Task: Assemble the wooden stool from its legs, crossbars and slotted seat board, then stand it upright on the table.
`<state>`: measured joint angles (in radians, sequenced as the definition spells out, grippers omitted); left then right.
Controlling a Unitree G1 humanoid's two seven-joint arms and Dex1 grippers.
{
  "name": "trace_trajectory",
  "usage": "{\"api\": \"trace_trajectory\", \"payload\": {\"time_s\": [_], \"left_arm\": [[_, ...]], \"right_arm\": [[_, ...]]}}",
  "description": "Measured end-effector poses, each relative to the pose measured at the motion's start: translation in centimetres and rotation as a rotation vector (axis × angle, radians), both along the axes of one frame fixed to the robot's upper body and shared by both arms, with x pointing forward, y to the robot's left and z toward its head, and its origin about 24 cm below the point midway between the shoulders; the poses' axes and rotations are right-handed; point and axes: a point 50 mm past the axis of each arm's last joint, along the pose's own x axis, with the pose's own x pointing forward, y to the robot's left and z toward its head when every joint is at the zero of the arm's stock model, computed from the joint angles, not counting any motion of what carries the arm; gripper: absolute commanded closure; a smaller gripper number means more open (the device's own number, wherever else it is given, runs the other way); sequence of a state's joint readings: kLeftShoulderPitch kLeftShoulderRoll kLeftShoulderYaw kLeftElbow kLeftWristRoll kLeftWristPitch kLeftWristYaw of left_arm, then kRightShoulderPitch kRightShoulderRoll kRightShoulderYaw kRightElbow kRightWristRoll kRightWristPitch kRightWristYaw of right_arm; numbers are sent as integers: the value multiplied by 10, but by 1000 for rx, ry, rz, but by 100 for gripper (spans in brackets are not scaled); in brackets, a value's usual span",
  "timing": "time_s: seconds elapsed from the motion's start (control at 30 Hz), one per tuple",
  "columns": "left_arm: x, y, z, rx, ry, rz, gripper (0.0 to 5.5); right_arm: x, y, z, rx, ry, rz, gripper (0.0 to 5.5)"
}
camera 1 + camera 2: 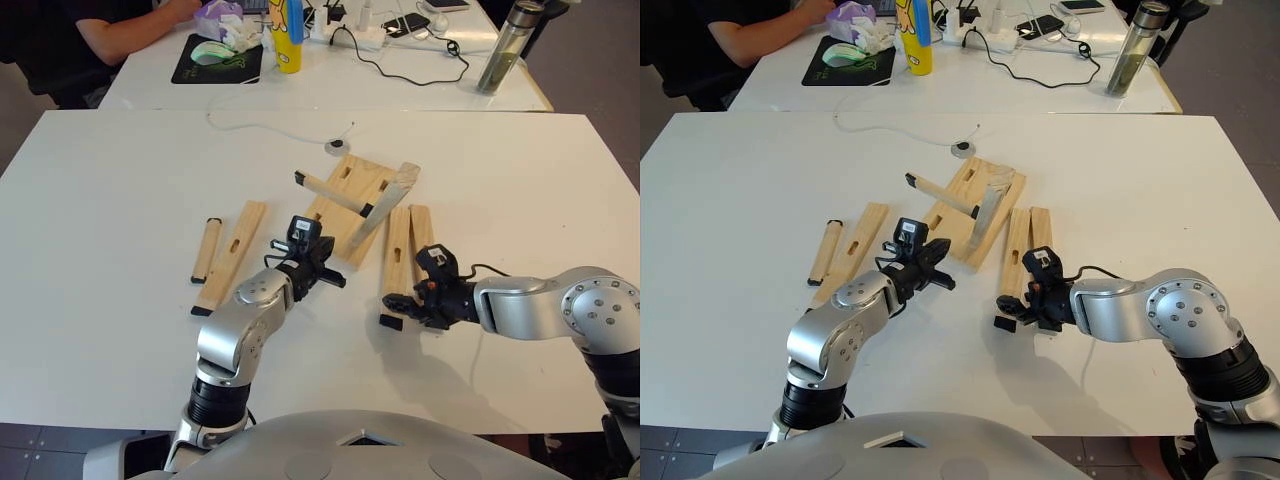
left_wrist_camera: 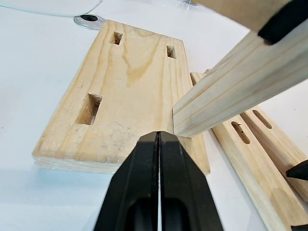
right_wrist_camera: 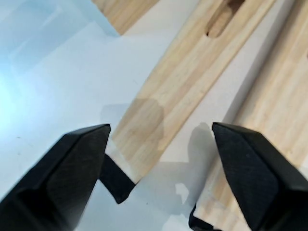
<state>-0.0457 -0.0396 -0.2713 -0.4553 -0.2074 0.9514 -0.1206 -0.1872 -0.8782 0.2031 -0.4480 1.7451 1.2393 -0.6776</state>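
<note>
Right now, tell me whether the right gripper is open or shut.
Open. The right gripper has its two black fingers spread wide apart over a wooden leg, clamping nothing.

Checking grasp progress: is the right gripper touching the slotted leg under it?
Cannot tell. In the right wrist view the right gripper is open astride the slotted leg; table shows beside one finger, the other borders its black end cap.

Head stereo pair: high, fwd+down over table (image 1: 120, 220), wide, same scene. L wrist cam: v. close, low, faces seat board (image 2: 130, 72). R wrist cam: v. close, atop slotted legs (image 3: 187, 82); both shared w/ head.
</note>
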Motion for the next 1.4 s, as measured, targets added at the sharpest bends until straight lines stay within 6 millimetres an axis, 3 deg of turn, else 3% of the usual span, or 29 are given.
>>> {"api": "trace_trajectory", "payload": {"time_s": [0.23, 0.47, 0.67, 0.9, 1.03, 1.23, 1.4], "left_arm": [[1, -3, 1, -15, 2, -24, 550], [2, -3, 3, -18, -4, -29, 550], [4, -4, 5, -21, -14, -35, 550], [6, -5, 10, -26, -21, -74, 550], [8, -3, 12, -16, -21, -102, 550], [9, 2, 12, -5, -9, -152, 550], [13, 24, 9, 65, -10, -126, 550]], "right_arm": [[-7, 10, -8, -7, 23, -11, 157], [6, -2, -6, -176, -90, 13, 157], [4, 0, -12, -146, -78, 3, 157], [0, 3, -22, -93, -82, -139, 265], [-5, 3, -25, -168, -111, -196, 323], [-8, 11, -27, -164, -119, -248, 341], [-8, 11, -27, -153, -124, -273, 341]]}}
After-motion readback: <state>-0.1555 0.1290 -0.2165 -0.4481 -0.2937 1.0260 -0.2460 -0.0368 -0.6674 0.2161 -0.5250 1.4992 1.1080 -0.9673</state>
